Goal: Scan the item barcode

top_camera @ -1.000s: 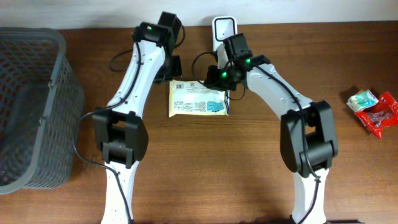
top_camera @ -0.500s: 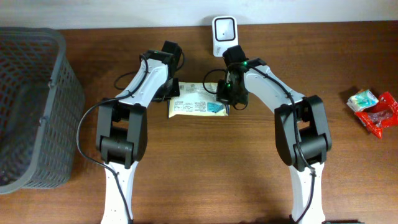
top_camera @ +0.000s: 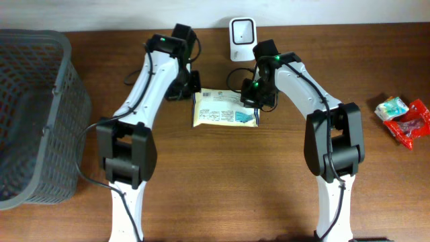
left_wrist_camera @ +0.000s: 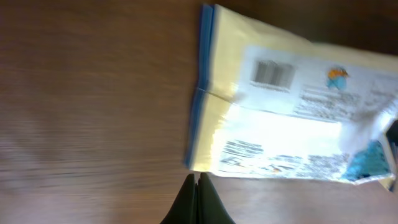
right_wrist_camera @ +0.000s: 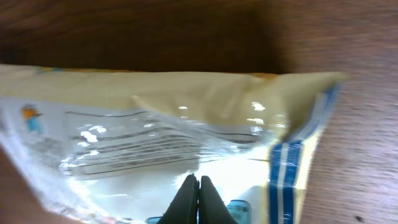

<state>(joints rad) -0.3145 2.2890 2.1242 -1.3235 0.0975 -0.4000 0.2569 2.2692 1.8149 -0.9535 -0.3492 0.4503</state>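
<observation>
Both wrist views blurred the snack packet (top_camera: 225, 111). Its long axis ran left-right. The left gripper (left_wrist_camera: 198, 185) was closed empty; the right gripper (right_wrist_camera: 198, 188) was closed empty over the packet.

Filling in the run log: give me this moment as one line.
left gripper: jaws shut, empty | right gripper: jaws shut, empty, over packet | barcode: faces up | scanner: beyond packet, apart

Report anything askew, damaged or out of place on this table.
The yellow packet lies slightly crooked, and its film is puckered where the right end effector is shut over it. Two small wrappers sit off by the right edge of the table. Nothing looks spilled or torn.
</observation>
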